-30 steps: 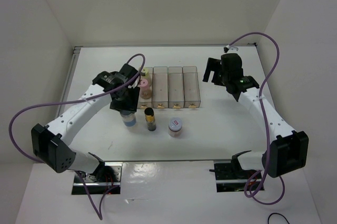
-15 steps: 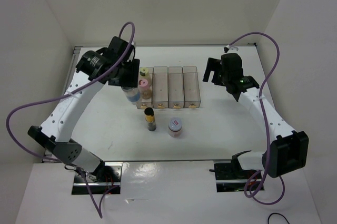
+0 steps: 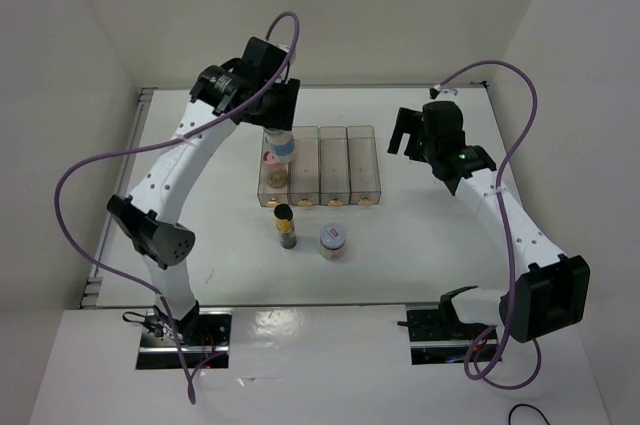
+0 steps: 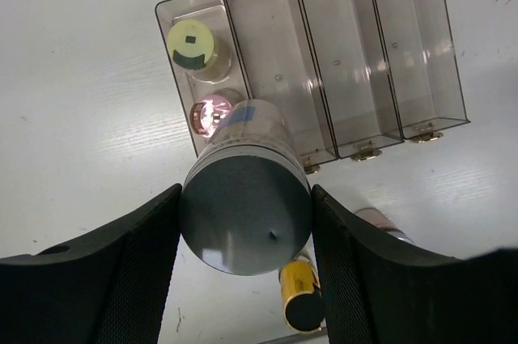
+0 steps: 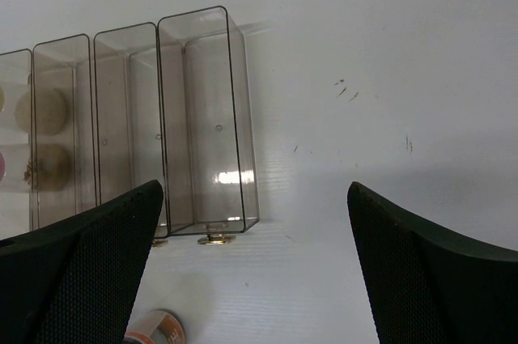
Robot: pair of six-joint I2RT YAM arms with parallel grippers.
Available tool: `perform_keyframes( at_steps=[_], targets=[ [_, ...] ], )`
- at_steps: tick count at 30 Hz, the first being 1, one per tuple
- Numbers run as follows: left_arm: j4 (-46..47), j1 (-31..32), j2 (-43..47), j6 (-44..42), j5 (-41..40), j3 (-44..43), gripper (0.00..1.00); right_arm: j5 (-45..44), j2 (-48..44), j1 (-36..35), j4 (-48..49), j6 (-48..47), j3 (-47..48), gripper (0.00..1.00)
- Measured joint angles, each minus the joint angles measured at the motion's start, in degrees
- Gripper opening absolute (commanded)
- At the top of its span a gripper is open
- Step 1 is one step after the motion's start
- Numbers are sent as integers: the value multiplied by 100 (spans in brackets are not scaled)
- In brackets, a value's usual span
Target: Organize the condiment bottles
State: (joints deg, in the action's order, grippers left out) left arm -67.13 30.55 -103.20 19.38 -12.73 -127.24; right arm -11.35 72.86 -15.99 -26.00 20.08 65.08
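Up off the tabletop had gone the left arm: a second before it was hunched low over the blue-labelled jar (image 3: 284,148) in front of the bins, and now it stood tall, carrying that jar over the near end of the row of four clear bins (image 3: 335,167). Nothing else had stirred.

From where I stood, the left gripper (image 4: 245,190) was clamped on the jar, one finger pressed to each side of its round body. The right gripper (image 3: 402,137) hung with its fingers wide apart and nothing between them, out past the rightmost bin.

As for progress, I judged it under halfway. The yellow-green-lidded jar (image 4: 193,44) and the pink-lidded jar (image 4: 209,115) already stood one behind the other in the leftmost bin (image 4: 180,16). The held jar was the third, aloft and not yet set down. The dark bottle with the gold band (image 3: 285,226) and the silver-lidded jar (image 3: 333,240) waited on the table (image 3: 430,235) in front of the bins, near each other but apart. The other three bins showed nothing in them.

The carried jar hung about upright, its long axis running top to bottom: the lid faced the wrist camera, the base pointed down toward where the first and second bins meet. Which bin it sat over, I could not tell.
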Motion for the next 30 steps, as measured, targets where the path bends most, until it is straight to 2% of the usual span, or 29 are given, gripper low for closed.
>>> perform_keyframes(
  at_steps=[8, 18, 30],
  targets=[
    [496, 0, -577, -258, 48, -4, 55, -151, -118, 0, -9, 46, 0, 99],
    [874, 0, -1384, -334, 170, -474, 55, -212, -129, 0, -22, 114, -20, 99],
    [992, -20, -2039, -444, 262, -601, 55, -232, -125, 0, -33, 153, -101, 99]
  ],
)
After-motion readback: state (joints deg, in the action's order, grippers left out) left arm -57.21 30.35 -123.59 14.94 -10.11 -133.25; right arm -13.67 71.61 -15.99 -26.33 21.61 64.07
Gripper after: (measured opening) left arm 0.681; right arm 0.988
